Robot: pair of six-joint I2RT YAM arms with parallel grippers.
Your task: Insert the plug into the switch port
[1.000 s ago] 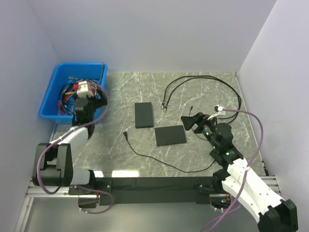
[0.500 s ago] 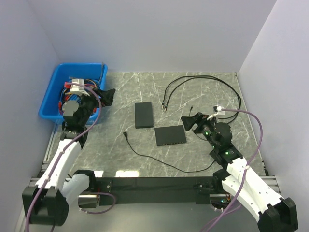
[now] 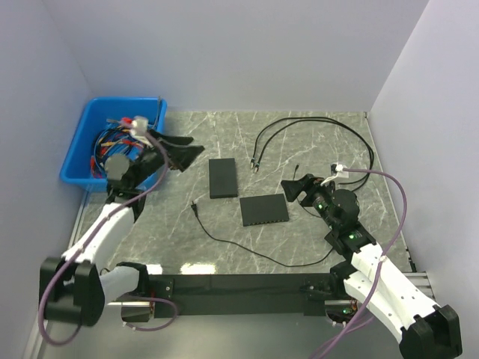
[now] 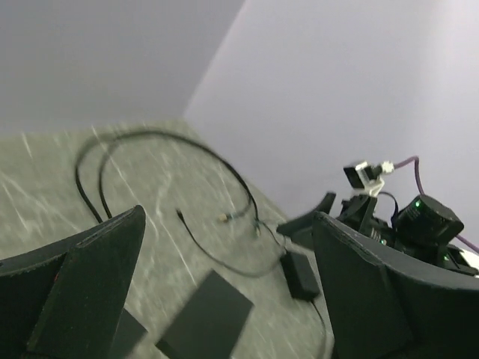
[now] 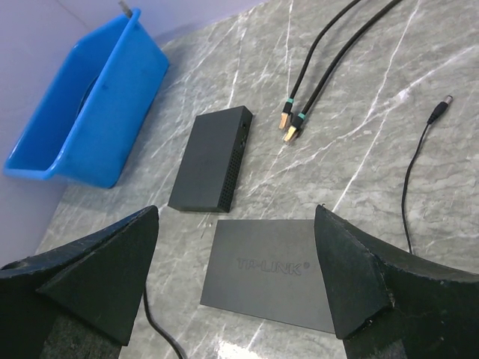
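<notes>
two arms stand ready over a marble bench (image 3: pixel 314 142) with the plug not yet picked up. the left tool (image 3: pixel 188 149) hangs wide and empty just beside the blue bin (image 3: pixel 86 123), pointing across the bench. the right tool (image 3: pixel 292 187), also spread wide and holding nothing, hovers at the right-hand edge of the flat switch (image 5: pixel 273 273) that carries a maker's mark.

the task's plugs (image 5: pixel 289 126) lie loose on the stone, gold-tipped with green boots, just beyond the flat switch and near the right side of the smaller switch (image 5: pixel 209 161), touching neither. the smaller switch shows a vented face along that side; no port is filled as far as the views show.

judged from this, the job is at the reach stage, before any grasp. the next move calls for one tool, most likely the left, to pass over the smaller switch, come down on one plug by its boot and close. it must then turn the tip square to a port.

counted: two arms, two switches, two looped black cables with green-booted plugs, one bin of coloured wires. a thin lead (image 3: pixel 247 250) and a barrel-tipped end (image 5: pixel 446 100) also lie on the stone.
</notes>
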